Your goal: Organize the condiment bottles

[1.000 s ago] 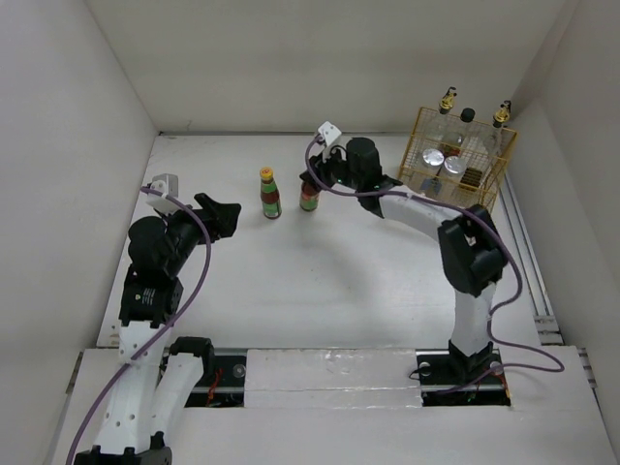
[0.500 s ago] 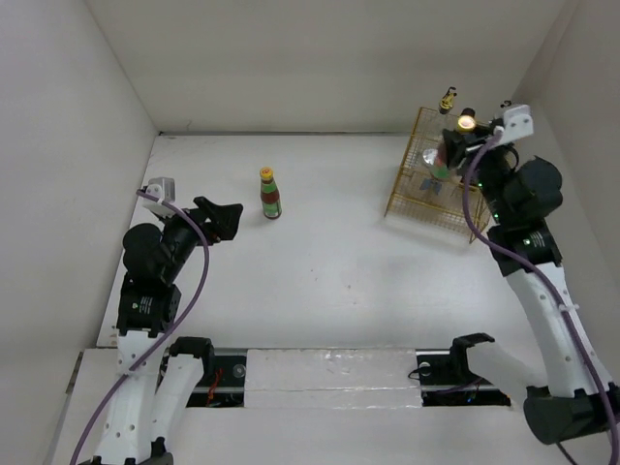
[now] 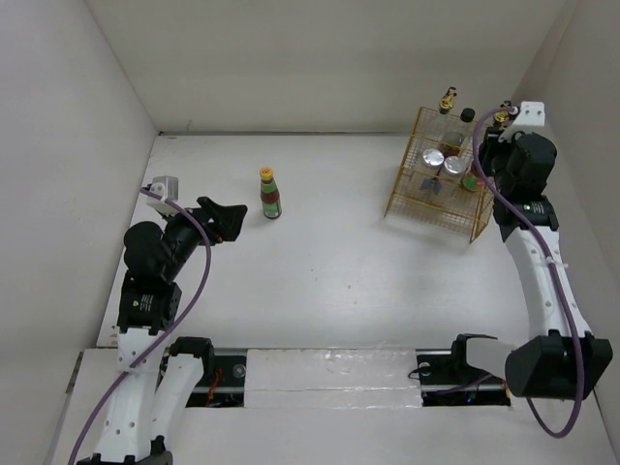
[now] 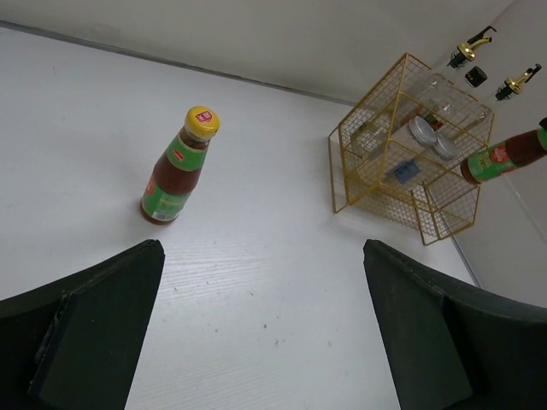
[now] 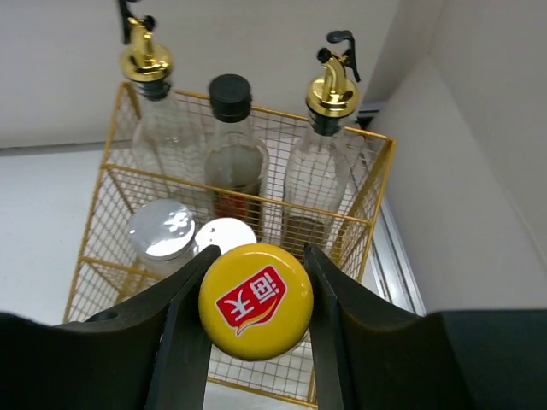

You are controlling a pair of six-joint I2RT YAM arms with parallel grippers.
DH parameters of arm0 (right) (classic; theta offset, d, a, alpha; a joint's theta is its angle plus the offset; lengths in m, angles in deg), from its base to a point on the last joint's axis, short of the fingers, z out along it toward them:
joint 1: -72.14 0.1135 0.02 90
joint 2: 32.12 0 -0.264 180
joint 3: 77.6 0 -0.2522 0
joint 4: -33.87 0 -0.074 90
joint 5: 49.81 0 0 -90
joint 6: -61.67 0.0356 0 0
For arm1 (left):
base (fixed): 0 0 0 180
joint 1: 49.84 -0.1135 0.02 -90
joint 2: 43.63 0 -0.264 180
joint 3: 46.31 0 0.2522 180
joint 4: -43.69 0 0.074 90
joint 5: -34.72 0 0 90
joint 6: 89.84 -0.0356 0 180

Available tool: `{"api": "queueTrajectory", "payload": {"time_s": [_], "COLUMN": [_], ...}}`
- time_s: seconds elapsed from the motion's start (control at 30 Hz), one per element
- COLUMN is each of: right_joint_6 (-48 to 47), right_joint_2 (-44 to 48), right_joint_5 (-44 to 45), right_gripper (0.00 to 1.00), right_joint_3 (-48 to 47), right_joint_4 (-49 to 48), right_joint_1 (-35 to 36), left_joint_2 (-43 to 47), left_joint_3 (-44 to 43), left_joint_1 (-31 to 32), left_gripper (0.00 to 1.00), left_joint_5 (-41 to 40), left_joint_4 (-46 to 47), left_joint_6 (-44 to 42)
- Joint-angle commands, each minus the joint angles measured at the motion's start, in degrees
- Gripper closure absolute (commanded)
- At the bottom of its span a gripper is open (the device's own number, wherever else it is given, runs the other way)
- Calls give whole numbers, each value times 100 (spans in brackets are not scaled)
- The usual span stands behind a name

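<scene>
White surface point(image 3: 320, 262); right gripper point(image 5: 255, 295) clamped on red-sauce bottle point(image 4: 500, 158) at yellow wire rack point(image 3: 431, 208), far right corner; seemingly racking it; next, lower upright; left gripper point(image 3: 225, 217) agape, empty.

A white table point(image 3: 320, 281) forms the work surface, evenly lit with soft shadows. Plain white panels enclose it: a back wall point(image 3: 329, 68), a left wall point(image 3: 58, 155) and a right wall point(image 3: 593, 107). A metal rail point(image 5: 399, 273) runs along the table's right edge.
</scene>
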Motion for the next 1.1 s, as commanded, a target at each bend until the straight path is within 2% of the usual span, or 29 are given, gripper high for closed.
{"api": "queueTrajectory", "payload": {"time_s": [0.0,0.27,0.47,0.67,0.77,0.83,1.03,1.07], "right_joint_6": [146,14,-38,14,233,321,515,515], "right_joint_2": [-78,-967,-1380,-1433,-1503,-1573,-1882,-1882], "right_joint_5": [514,823,796,735,665,612,673,673], "right_gripper": [96,96,96,96,90,81,64,56], "right_joint_3": [-699,-1376,-1315,-736,-341,-95,214,214], "right_joint_4": [-1221,-1273,-1774,-2135,-2293,-2373,-2425,-2425], "right_joint_1": [-86,-219,-376,-377,-377,-377,-377,-377], "left_joint_2": [5,5,-57,-57,-110,-110,-162,-110], "left_joint_3": [-31,-31,-31,-31,-31,-31,-31,-31], "left_joint_1": [-32,-32,-32,-32,-32,-32,-32,-32], "left_gripper": [0,0,0,0,0,0,0,0], "left_joint_5": [175,228,228,228,280,280,342,342], "left_joint_4": [301,301,248,195,195,256,257,257], "left_joint_6": [32,84,84,32,32,32,32,32]}}
